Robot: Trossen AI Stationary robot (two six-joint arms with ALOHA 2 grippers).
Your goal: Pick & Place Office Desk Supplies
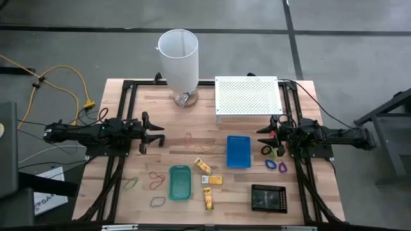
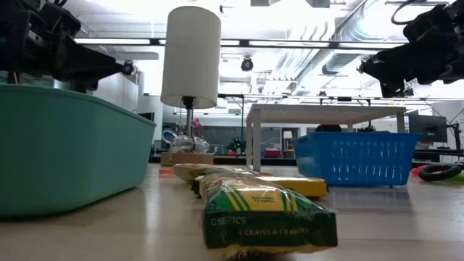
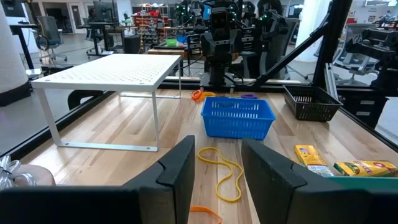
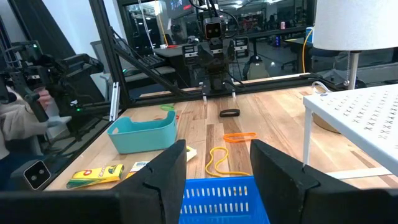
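The supplies lie loose on the wooden table. A yellow rubber band (image 1: 205, 149) and an orange-red one (image 1: 188, 137) lie flat between the two arms. Three yellow crayon packets (image 1: 207, 197) lie near the green tray. More band loops (image 1: 156, 174) lie to the table's left, and dark, blue and purple loops (image 1: 271, 164) lie under the right arm. My left gripper (image 1: 156, 133) (image 3: 217, 168) hovers open above the table's left side, pointing at the yellow band (image 3: 224, 171). My right gripper (image 1: 262, 133) (image 4: 217, 171) hovers open over the blue tray's edge (image 4: 217, 199).
A green tray (image 1: 180, 182), a blue tray (image 1: 238, 151) and a black tray (image 1: 268, 197) sit on the table's near half. A tall white lamp (image 1: 178, 58) and a white perforated shelf (image 1: 248, 96) stand at the far edge. A person (image 4: 18, 118) is by the table's near edge.
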